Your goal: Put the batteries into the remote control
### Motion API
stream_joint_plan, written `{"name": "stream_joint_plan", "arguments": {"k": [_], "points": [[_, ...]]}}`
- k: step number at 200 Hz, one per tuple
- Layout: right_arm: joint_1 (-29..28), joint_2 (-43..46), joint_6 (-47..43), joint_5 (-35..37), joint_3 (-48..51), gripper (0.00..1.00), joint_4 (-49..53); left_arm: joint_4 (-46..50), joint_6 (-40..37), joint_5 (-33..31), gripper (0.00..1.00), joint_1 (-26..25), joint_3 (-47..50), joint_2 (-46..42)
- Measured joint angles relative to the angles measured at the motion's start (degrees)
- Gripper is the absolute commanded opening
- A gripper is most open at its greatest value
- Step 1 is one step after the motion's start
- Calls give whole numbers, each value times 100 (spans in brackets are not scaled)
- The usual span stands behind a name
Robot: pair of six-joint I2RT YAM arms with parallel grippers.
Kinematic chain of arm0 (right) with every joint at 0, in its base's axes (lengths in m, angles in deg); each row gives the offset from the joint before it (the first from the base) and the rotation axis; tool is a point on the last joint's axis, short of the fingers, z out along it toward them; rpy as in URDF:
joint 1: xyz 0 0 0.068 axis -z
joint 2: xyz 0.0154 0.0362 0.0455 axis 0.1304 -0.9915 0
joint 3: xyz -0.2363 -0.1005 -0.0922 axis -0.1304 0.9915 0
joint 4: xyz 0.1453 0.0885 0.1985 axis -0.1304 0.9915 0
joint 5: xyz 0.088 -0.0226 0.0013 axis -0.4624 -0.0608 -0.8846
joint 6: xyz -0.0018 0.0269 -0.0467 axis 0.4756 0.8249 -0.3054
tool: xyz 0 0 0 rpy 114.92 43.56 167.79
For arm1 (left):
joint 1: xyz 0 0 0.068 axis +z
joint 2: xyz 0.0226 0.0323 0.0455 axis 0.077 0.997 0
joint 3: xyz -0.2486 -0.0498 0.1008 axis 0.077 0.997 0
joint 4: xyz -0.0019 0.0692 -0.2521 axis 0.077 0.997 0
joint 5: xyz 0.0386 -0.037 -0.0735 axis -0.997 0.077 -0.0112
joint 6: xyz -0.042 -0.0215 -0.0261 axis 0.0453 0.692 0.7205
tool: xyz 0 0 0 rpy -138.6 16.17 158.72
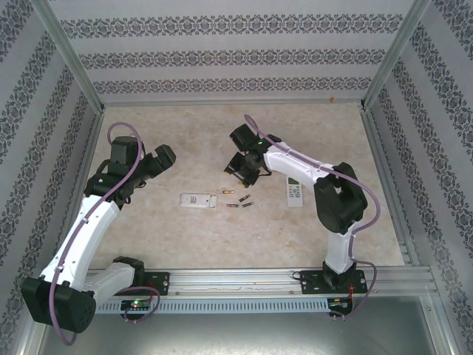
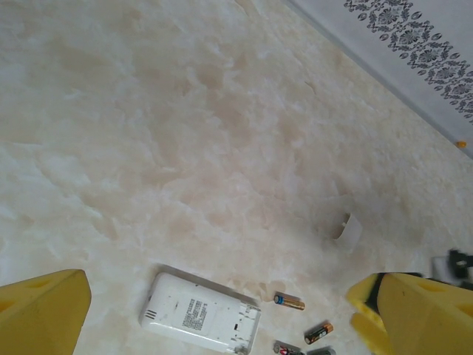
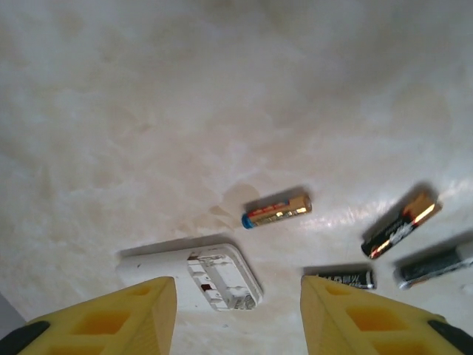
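Note:
The remote control (image 1: 198, 200) is a white slab lying back side up at mid-table, its battery compartment (image 3: 222, 279) uncovered and empty. Several batteries lie loose just right of it: a gold one (image 3: 277, 210) (image 2: 289, 301) (image 1: 229, 193), a black and copper one (image 3: 401, 224) (image 2: 318, 332) (image 1: 246, 200), and two dark ones (image 3: 347, 278) (image 3: 436, 265). My right gripper (image 3: 236, 296) (image 1: 240, 168) hovers above the remote's open end and the batteries, open and holding nothing. My left gripper (image 2: 222, 290) (image 1: 164, 157) hangs wide open, above and behind the remote's left side.
A second white remote (image 1: 295, 191) lies face up to the right, beside my right arm. A small white curved plastic piece (image 2: 349, 228) rests on the table behind the batteries. Patterned walls enclose the table on three sides.

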Motion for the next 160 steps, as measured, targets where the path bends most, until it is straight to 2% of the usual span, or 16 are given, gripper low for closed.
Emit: {"name": "stream_joint_plan", "arguments": {"k": [6,28,62,160], "points": [[-31,-59,295,-39,2,31,4,0,0,-2,100,0,0,-2],[-68,-151,1193,-199,118,30,-125,4,4,-4,100,0,7,-39],[-42,-330,1851,-262,114,30,-173,4,17,-7,100,0,7,-127],[-17,-933,2173,-348,26,26,-297,2,17,-2,100,0,7,-7]]}}
